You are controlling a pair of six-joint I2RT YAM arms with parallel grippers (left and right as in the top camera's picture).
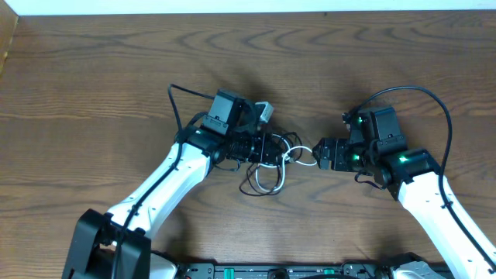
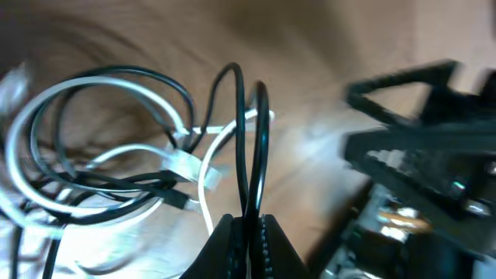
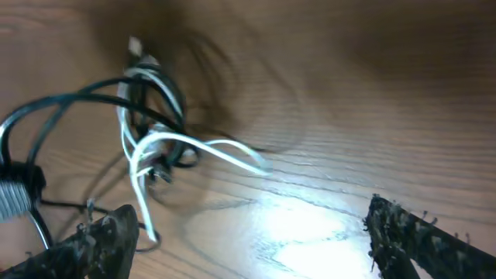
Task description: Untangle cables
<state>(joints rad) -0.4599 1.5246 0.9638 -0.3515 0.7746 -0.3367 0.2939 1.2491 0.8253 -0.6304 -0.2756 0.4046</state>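
In the overhead view, the left fingers (image 1: 271, 147) and the right fingers (image 1: 318, 153) are facing each other above the brown wooden table (image 1: 116, 85). The tangled bundle of thin black and white cables (image 1: 270, 172) is hanging between them, spilling toward the near edge. In the left wrist view, the left fingers (image 2: 248, 232) are pressing fully together on an upright black loop (image 2: 249, 132) of that bundle. The remaining coils are hanging above the table to one side. In the right wrist view, the right fingers are standing wide apart and holding nothing. A white strand (image 3: 225, 151) is trailing out of the bundle toward them but is not lying between them. Three hazards are arising from here. Pulling the pinched loop is likely to tighten the interlaced coils rather than free them. The light bundle may drag along whole, since nothing is anchoring it. The right fingers may close past the thin white strand and miss it.
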